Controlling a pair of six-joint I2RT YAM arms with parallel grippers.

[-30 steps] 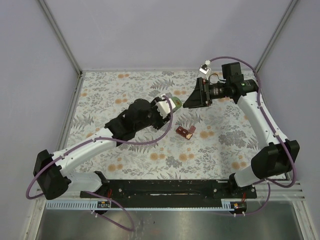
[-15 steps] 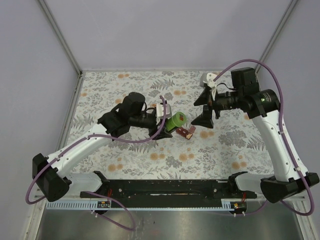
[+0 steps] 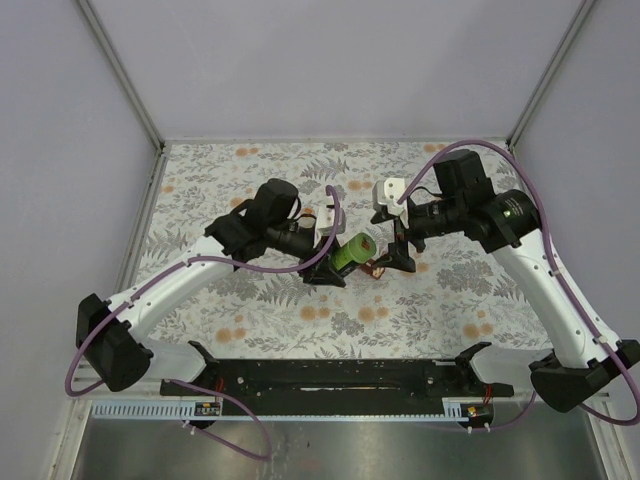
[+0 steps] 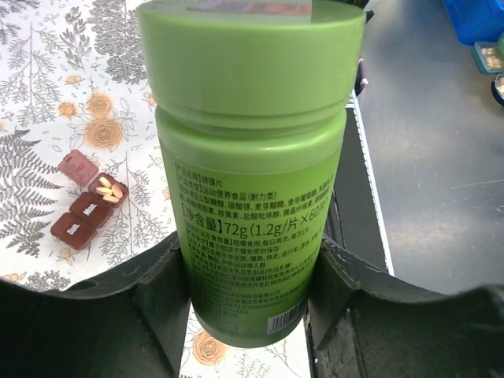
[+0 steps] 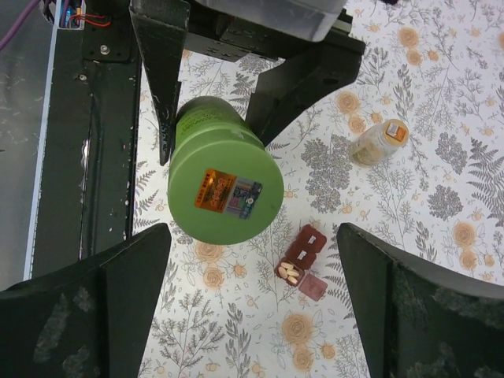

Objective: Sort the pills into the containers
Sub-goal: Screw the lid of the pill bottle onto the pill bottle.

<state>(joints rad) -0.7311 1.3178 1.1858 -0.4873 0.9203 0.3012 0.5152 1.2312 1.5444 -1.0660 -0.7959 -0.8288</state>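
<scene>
Both arms have swung in to the middle. My left claw [image 3: 334, 263] grips the green bottle [image 3: 352, 250], held tilted above the red pill box [image 5: 302, 262], where pills [image 5: 290, 272] fill one open cell. My right claw [image 5: 252, 230] gapes wide, facing the cap; I'd centre on it before closing.

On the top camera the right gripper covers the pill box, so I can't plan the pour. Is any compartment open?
Observer: Yes. The left wrist view shows the pill box with its end compartment open and pale pills inside; the other two lids are shut.
Operator: Is the green bottle uncapped?
Observer: No. The green bottle, clamped in the left gripper, has its cap on.
Operator: And the right gripper?
Observer: The right gripper is open, looking straight at that cap, its fingers clear of the bottle.
</scene>
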